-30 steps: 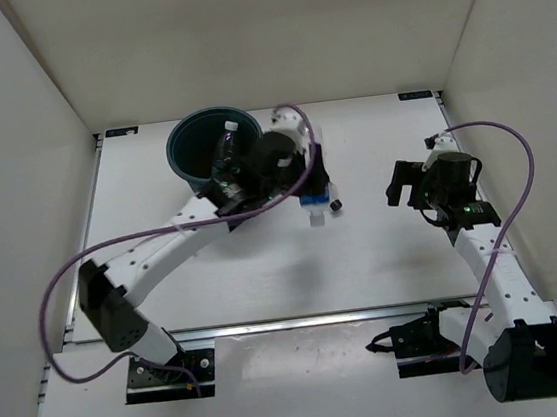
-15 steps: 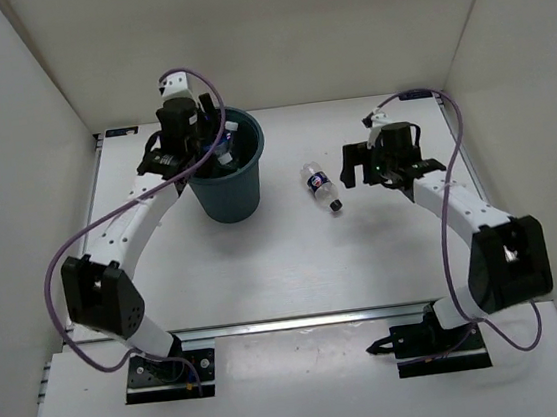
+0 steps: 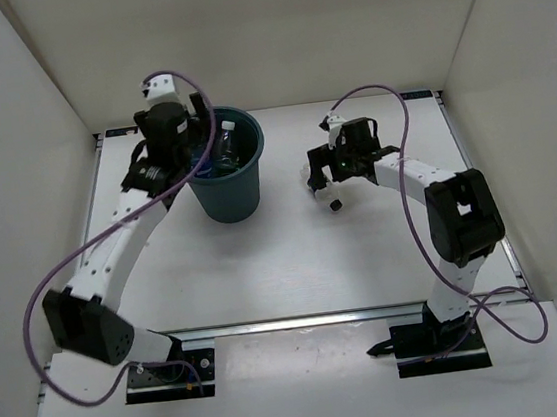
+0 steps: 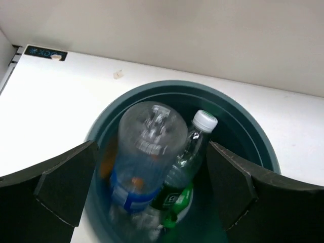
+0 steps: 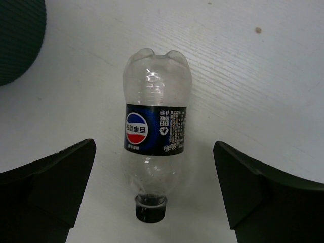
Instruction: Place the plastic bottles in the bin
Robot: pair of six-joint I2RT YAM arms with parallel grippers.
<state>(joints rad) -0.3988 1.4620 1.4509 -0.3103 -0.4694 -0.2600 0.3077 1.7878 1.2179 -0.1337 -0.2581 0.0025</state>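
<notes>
The bin (image 3: pixel 233 196) stands upright at the back left. My left gripper (image 3: pixel 195 156) hangs over its left rim, open and empty. In the left wrist view (image 4: pixel 150 188) it looks down into the bin (image 4: pixel 242 121). A blurred clear bottle with a blue label (image 4: pixel 143 161) lies inside, beside a white-capped bottle with a green label (image 4: pixel 188 172). A trace of orange (image 4: pixel 105 163) shows behind them. My right gripper (image 3: pixel 323 177) is open, low over a clear bottle with a dark label (image 3: pixel 332 200). That bottle (image 5: pixel 155 132) lies on the table between the fingers, cap toward the camera.
The white table (image 3: pixel 294 257) is boxed in by white walls at the back and both sides. The bin's ribbed outer wall (image 5: pixel 17 35) shows at the upper left of the right wrist view, left of the lying bottle.
My right arm has swung left and now straddles the bottle lying on the table. My left gripper has shifted a little left over the bin, and the blue-labelled bottle lies inside the bin.
</notes>
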